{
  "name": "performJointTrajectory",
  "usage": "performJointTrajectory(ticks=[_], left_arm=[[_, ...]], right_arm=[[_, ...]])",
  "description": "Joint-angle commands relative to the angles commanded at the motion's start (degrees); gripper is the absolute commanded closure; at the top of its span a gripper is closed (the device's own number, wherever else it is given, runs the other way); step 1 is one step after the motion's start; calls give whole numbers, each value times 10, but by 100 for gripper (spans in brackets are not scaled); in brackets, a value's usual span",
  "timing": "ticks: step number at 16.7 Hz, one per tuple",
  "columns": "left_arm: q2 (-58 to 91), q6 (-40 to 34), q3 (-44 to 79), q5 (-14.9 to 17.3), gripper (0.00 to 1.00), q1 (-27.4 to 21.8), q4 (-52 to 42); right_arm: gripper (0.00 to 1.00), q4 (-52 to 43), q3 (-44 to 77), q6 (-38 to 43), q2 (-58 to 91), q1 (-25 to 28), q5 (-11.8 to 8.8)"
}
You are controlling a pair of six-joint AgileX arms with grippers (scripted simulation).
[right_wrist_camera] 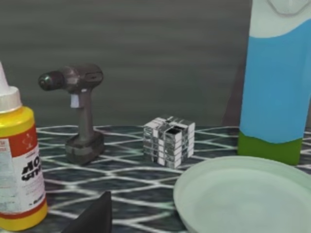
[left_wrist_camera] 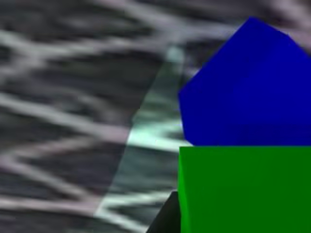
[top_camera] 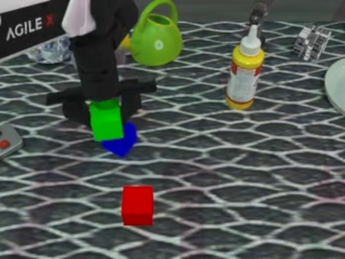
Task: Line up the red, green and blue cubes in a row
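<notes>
Left claw (top_camera: 106,116) grips the green cube (top_camera: 105,120) just over the blue cube (top_camera: 122,140). Red cube (top_camera: 137,205) sits apart, nearer the bench's front.

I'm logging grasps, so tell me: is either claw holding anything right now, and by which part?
The left claw holds the green cube by its two opposite side faces, above the blue cube. The right claw is not in the top view and holds nothing visible.
</notes>
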Motion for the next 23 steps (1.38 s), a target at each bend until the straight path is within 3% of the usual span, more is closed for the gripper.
performJointTrajectory(ticks=[5,8,15,23], left_arm=[[-24,-119,-18,1,100,-181,-8],[-38,-164,-26,0,100,-242,-7],[-37,-170,-34,0,100,-250,4],[-3,-173,-133,0,100,-253,138]], right_arm=[[0,0,0,0,0,0,0],[0,0,0,0,0,0,0],[0,0,0,0,0,0,0],[0,0,0,0,0,0,0]])
